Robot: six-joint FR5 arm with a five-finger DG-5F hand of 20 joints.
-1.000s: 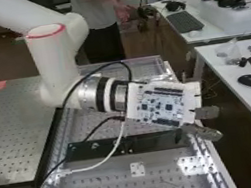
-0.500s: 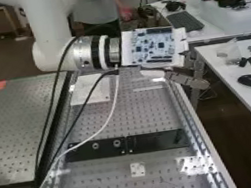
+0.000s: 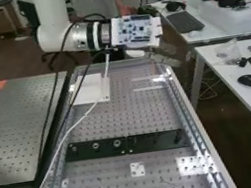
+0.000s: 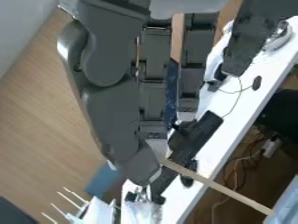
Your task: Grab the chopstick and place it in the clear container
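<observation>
Chopstick (image 4: 233, 194) in wrist view, pinched by curled hand (image 3: 163, 56), its long end sticking out past the fingertips. High view gives hand's place: near bench's (image 3: 145, 110) far end, farther up it than in the earlier frame. Arm (image 3: 54, 21) drops from above; hand points sideways, slanting down.

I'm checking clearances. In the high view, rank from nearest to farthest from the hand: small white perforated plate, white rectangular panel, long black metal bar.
From the hand, over the bench's far end:
1. White rectangular panel: far end, left side.
2. Long black metal bar: across the middle.
3. Small white perforated plate: near end.
</observation>
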